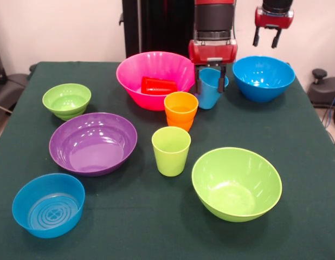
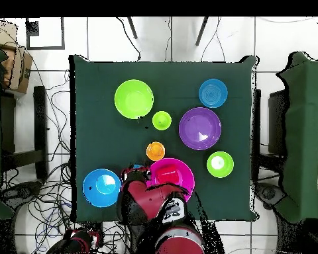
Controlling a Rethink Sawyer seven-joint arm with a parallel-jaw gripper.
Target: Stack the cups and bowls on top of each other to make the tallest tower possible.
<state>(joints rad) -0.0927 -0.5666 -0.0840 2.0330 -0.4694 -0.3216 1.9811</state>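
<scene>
Tool [image 1: 212,86] open at lt-blue cup [image 1: 212,89] by pink bowl [image 1: 156,76] | red cup [image 1: 158,85] inside pink | no tower yet | rest scattered on desk [image 1: 156,227]

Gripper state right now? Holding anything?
Gripper: open at the light blue cup, holding nothing, between the pink bowl and the large blue bowl.

We see dark green cloth-covered table [image 1: 297,179]; white tiled floor [image 2: 108,36] round it, black cables [image 2: 55,106] trailing beside table's edges.
</scene>
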